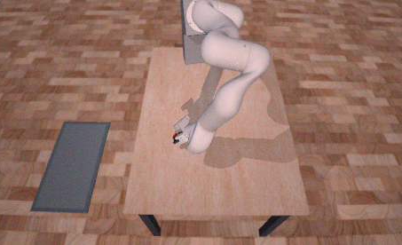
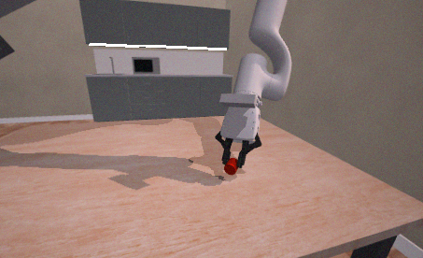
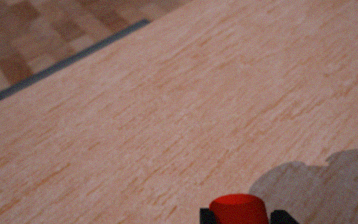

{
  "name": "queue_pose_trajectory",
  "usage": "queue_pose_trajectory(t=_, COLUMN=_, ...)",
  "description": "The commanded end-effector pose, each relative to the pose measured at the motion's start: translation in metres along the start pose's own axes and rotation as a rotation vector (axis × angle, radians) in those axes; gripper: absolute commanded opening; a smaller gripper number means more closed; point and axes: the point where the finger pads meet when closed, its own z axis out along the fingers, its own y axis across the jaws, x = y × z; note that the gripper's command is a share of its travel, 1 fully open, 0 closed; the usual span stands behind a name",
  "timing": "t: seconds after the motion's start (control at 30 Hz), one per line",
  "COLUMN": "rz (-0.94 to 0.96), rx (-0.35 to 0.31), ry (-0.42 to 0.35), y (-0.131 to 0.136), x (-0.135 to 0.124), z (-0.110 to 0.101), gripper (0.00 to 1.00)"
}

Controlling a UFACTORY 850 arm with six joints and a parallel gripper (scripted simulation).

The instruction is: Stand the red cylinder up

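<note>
The red short cylinder (image 1: 175,136) (image 2: 231,166) (image 3: 238,201) is between the two black fingers of my gripper (image 1: 177,138) (image 2: 233,164) (image 3: 241,216), which is shut on it. In the exterior view the cylinder is tilted, with one round end facing the camera and partly down. It appears to be held a little above the table (image 1: 249,191) (image 2: 122,220) (image 3: 130,125), with the fingers' shadow close beside it. The wrist view shows its other round end and part of its side; the rest is cut off by the frame's lower edge.
The arm reaches over the table from its base at the back. The table's left edge is a short way from the gripper in the top view. A grey mat (image 1: 72,169) (image 3: 70,61) lies on the floor beyond that edge. Grey kitchen cabinets (image 2: 160,95) stand in the background.
</note>
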Motion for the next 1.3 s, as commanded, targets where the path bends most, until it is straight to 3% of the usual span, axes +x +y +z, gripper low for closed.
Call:
queue_pose_trajectory(t=0.0, rz=0.003, rx=0.024, ry=-0.063, y=0.000, x=-0.001, z=0.000, gripper=0.34)
queue_pose_trajectory(t=0.63, rz=-0.003, rx=-0.052, ry=-0.132, y=0.020, x=0.008, z=-0.003, gripper=0.34)
queue_pose_trajectory(t=1.27, rz=-0.003, rx=-0.052, ry=-0.132, y=0.019, x=0.010, z=-0.003, gripper=0.34)
